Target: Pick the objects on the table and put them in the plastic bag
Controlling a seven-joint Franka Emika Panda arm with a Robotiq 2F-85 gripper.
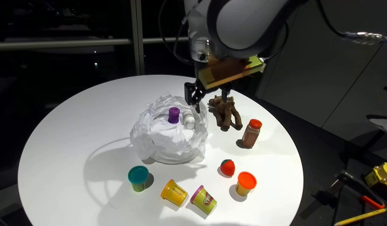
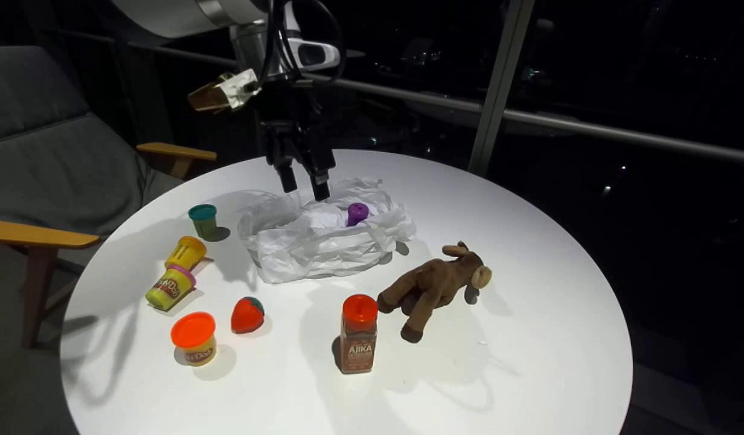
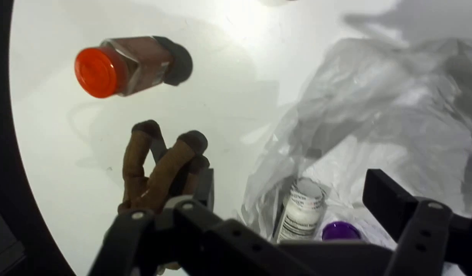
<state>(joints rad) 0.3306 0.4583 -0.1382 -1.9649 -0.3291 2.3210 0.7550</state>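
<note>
My gripper [image 3: 291, 188] stands open above the plastic bag [image 1: 168, 144], nothing between its fingers. Inside the whitish bag rest a purple shaker [image 1: 173, 115] and a white bottle [image 3: 303, 211], both below the jaws in the wrist view. Beside the bag a brown plush animal [image 2: 435, 284] lies on the white table [image 1: 71, 119]. A red-capped spice bottle [image 2: 359, 344] stands upright near it. Also on the table are a toy strawberry [image 1: 227, 168], an orange-lidded cup [image 1: 245, 183], a teal-lidded cup [image 1: 138, 178], and, both on their sides, a yellow cup [image 1: 174, 193] and a purple-lidded cup [image 1: 204, 200].
A grey chair [image 2: 52, 151] with wooden armrests stands by the table's edge in an exterior view. A yellow tool [image 1: 382, 175] and a pencil [image 1: 361, 217] lie off the table. A metal rail [image 2: 589, 125] runs along the dark window behind.
</note>
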